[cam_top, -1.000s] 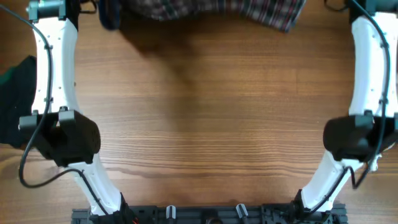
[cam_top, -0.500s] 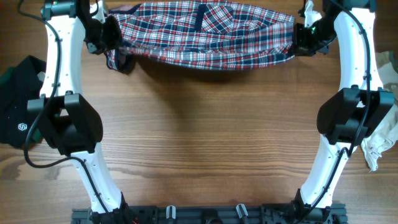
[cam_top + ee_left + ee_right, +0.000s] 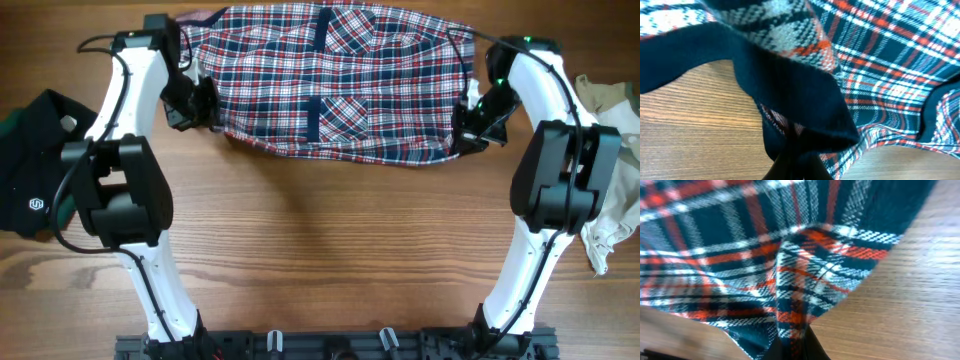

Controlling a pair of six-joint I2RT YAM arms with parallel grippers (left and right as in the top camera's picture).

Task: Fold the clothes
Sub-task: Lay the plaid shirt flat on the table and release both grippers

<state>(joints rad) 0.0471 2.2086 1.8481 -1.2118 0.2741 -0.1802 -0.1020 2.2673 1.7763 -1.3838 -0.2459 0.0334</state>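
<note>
Both jaws seemingly pinching, plaid garment [image 3: 330,85] spread

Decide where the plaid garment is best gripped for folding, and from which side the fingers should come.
Probably grip its two side ends near the lower corners, coming in from the outer sides. The plaid garment is spread wide across the table, so those ends are free edges. The left gripper and right gripper pinch bunched cloth there now, each from its own side.
</note>
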